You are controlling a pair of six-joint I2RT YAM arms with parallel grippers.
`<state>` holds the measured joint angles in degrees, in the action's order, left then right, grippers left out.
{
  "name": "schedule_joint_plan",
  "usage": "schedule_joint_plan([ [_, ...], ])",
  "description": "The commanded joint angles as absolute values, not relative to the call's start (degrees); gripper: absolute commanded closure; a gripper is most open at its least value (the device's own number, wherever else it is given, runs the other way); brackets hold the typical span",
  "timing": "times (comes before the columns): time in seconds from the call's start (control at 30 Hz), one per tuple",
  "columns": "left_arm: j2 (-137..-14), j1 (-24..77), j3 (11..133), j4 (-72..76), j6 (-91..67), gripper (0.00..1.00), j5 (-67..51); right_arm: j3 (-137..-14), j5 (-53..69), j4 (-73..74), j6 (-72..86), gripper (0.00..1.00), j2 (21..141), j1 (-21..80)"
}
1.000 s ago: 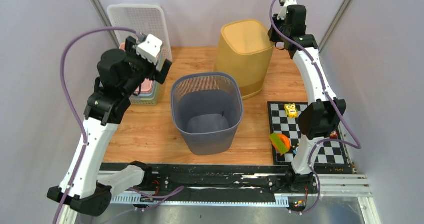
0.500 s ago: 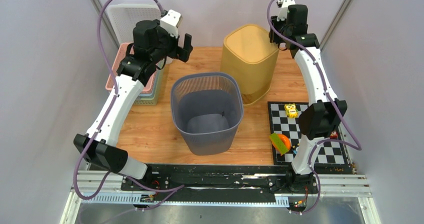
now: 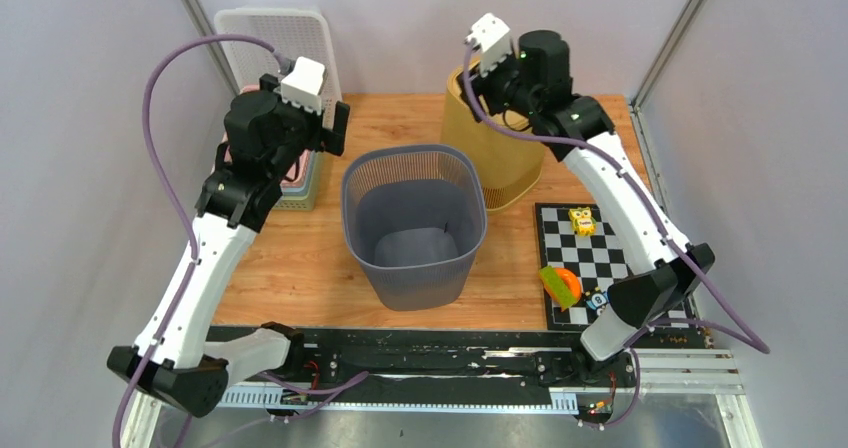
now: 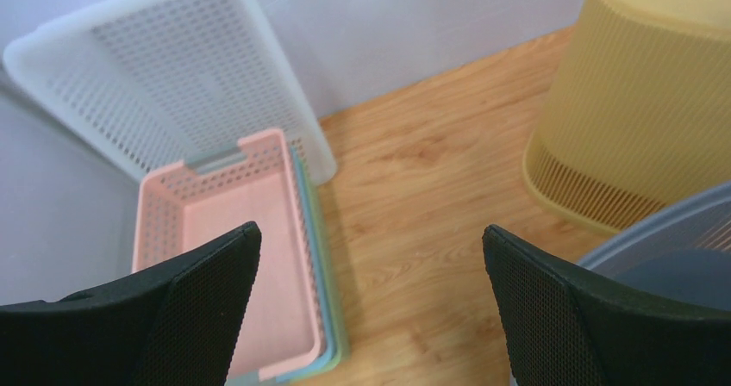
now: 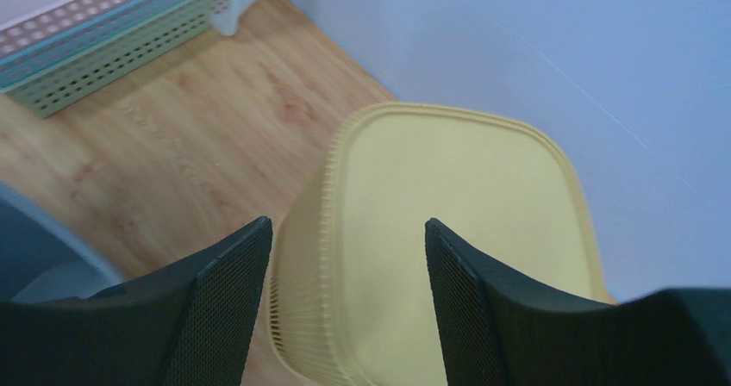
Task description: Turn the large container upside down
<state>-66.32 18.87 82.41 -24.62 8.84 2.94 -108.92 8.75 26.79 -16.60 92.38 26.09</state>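
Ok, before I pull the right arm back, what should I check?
1. Yellow container sits base up, rim down on the table: ok.
2. It stands level, not leaning: ok, as far as the top view shows.
3. Right gripper has let go: ok, jaws apart above the base, nothing clamped.
4. Fingers clear of the base before moving: cannot tell, the gap is not visible.
5. Left gripper open and empty, out of the way: ok.
6. Yellow container apart from the grey basket: ok, the right wrist view shows table between them.
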Motion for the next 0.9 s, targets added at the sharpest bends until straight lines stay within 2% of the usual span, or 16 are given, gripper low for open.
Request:
schedule_joint_plan([
  [0.0,-62.3,17.0,74.0,-24.7,13.0,0.0,8.3,-106.6,3.3,27.1,-20.0,0.32,95.3,32.2],
  [0.2,-57.4,13.1,65.3,-24.2,16.6,0.0,7.7,-111.4,-8.0,27.5,-17.8,0.32,102.5,34.7],
  [0.4,-53.6,11.7,59.6,-21.4,16.7,0.0,7.5,-112.6,-13.3,27.2,-19.0,0.33,105.9,34.7],
  [0.57,-52.6,11.6,57.4,-19.7,16.2,0.0,7.3,-113.2,-19.0,26.6,-19.0,0.39,108.0,33.9],
  [0.77,-51.4,11.6,56.2,-19.5,16.2,0.0,7.1,-115.3,-22.7,26.3,-14.8,0.53,110.6,30.5],
  [0.87,-50.9,11.5,55.7,-19.4,16.3,0.0,7.0,-116.6,-24.2,26.1,-13.0,0.55,112.1,28.5],
])
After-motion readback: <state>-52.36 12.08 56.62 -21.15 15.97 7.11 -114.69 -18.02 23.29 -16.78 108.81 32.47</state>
